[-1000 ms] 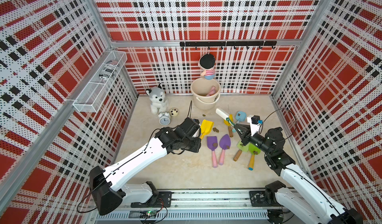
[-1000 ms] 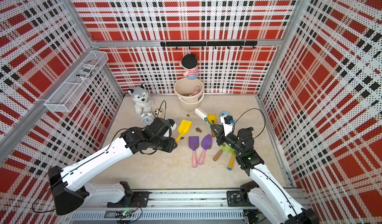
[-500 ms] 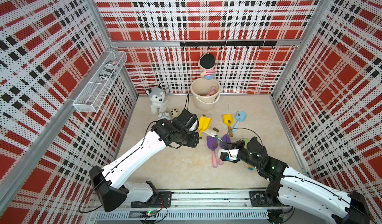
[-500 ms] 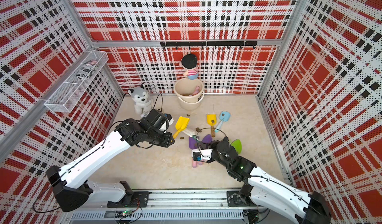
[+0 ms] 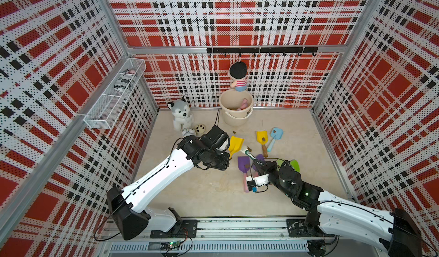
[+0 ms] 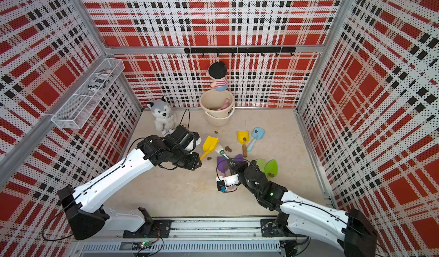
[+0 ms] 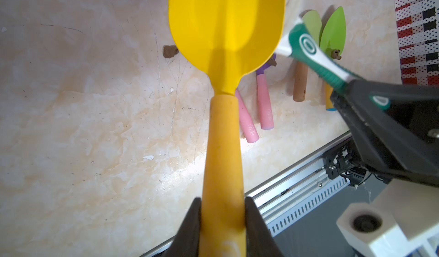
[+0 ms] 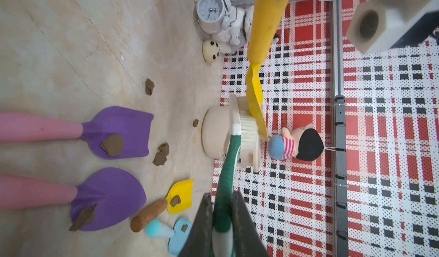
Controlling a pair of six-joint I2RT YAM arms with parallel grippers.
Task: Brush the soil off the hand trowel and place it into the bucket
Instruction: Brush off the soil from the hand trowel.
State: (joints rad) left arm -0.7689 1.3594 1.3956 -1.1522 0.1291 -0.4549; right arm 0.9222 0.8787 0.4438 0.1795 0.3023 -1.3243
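1. The left pincer (image 7: 222, 210) was pressed onto the yellow grip of the yellow plastic hand trowel (image 7: 225, 30), with one jaw on each side. The trowel was held clear of the beige marble-patterned bench (image 5: 213, 191).
2. The right pincer (image 8: 222, 210) was pinching the green-and-white scrubbing brush (image 8: 231, 153) by its handle, the jaws tight against it.
3. The white bristles (image 8: 248, 125) lay against the blade of the held trowel (the right wrist view showed the contact most plainly).
4. The round cream-beige plastic bucket (image 5: 228, 119) stood upright at the back wall, well apart from the held trowel. A pink-handled item (image 5: 243, 104) leaned inside it.
5. Small dark-brown soil lumps (image 8: 161, 155) lay loose on the bench between the bucket and the purple trowels. A single lump (image 5: 234, 132) lay on the bench near the bucket.
6. The other tools lay on the bench:
   - Two purple-bladed trowels with pink handles (image 8: 118, 130) lay side by side, each carrying a lump.
   - A yellow-bladed trowel with a brown wooden handle (image 5: 261, 137) and a light-blue trowel (image 5: 276, 133) lay just beside each other, each with a lump on its blade.
   - Two green leaf-shaped blades (image 6: 270, 166) lay beside the right arm.
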